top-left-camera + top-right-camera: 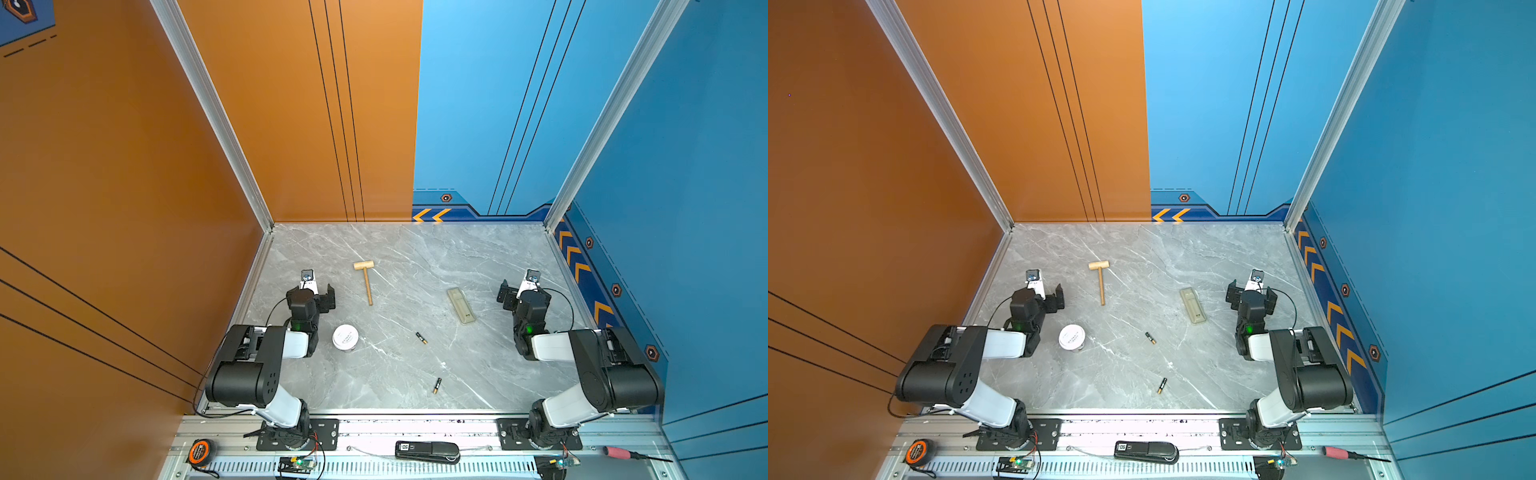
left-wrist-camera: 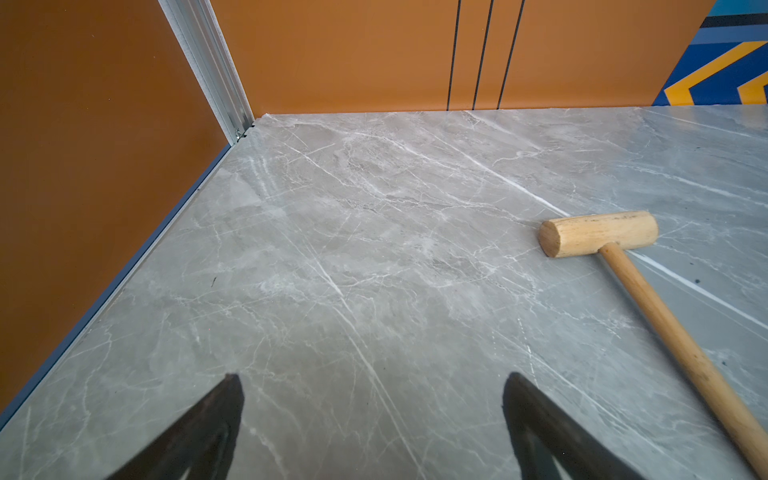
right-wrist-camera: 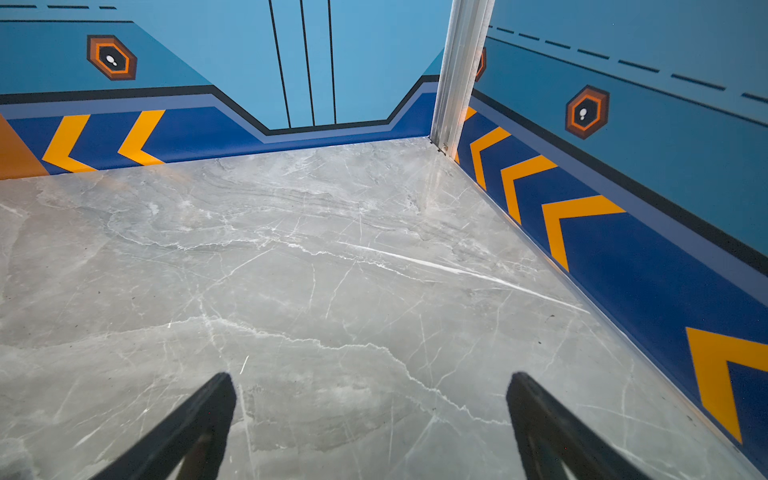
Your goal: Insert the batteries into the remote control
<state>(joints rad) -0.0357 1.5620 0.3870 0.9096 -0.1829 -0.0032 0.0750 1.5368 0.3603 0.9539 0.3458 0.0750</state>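
Observation:
The remote control (image 1: 460,306) (image 1: 1192,306) lies beige back up on the marble table, right of centre. Two batteries, black with gold ends, lie apart on the table: one (image 1: 421,338) (image 1: 1150,338) near the middle, the other (image 1: 436,385) (image 1: 1161,385) closer to the front edge. My left gripper (image 1: 316,292) (image 2: 372,376) hovers at the left side, open and empty, with bare marble between its fingers. My right gripper (image 1: 520,291) (image 3: 371,374) hovers at the right side, just right of the remote, also open and empty. Neither wrist view shows the remote or the batteries.
A wooden mallet (image 1: 365,280) (image 2: 598,232) lies just right of my left gripper. A white round jar (image 1: 345,337) stands by the left arm. On the front rail sit a black device (image 1: 428,451), a tape measure (image 1: 201,452) and a red-handled screwdriver (image 1: 619,453). Walls close three sides.

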